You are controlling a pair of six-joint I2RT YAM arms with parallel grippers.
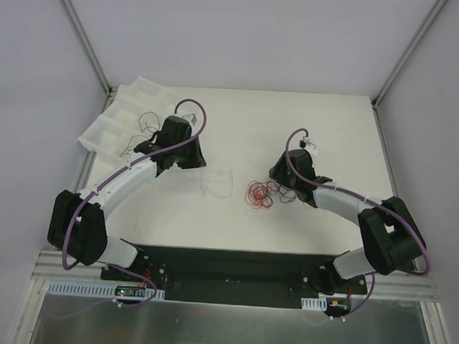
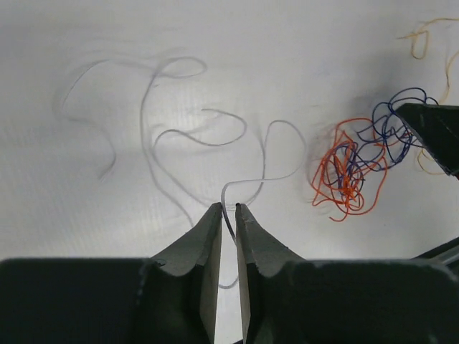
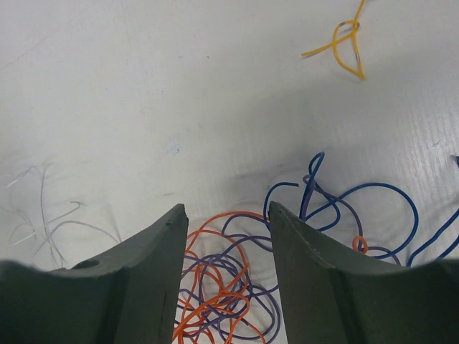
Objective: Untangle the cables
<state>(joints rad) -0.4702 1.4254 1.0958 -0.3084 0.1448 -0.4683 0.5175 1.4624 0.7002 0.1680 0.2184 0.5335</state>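
In the top view, the main tangle of orange and dark blue cables [image 1: 263, 194] is seen on the white tabletop [image 1: 239, 119], just at 4 o'clock from its middle. The right hand [image 3: 226, 211] is held just behind and to the right of this tangle. Its fingers are partly open and nothing is gripped; the orange and purple-blue loops are seen in the gap between them. In the right wrist view, a loose blue cable [image 3: 373, 208] is spread at 3 o'clock of the fingers, and a small yellow cable [image 3: 344, 46] lies apart at 1 o'clock.

The left hand [image 2: 229, 209] is placed over a pale grey cable [image 2: 215, 140], which is curled in wide loops at 7 o'clock from the middle of the tabletop. Only a narrow gap is left between its fingers. One end of the pale cable passes through this gap, and the gap is wider than the cable.

A white tray [image 1: 110, 126] stands at the 10 o'clock corner, with thin black cables [image 1: 147, 122] at its edge.
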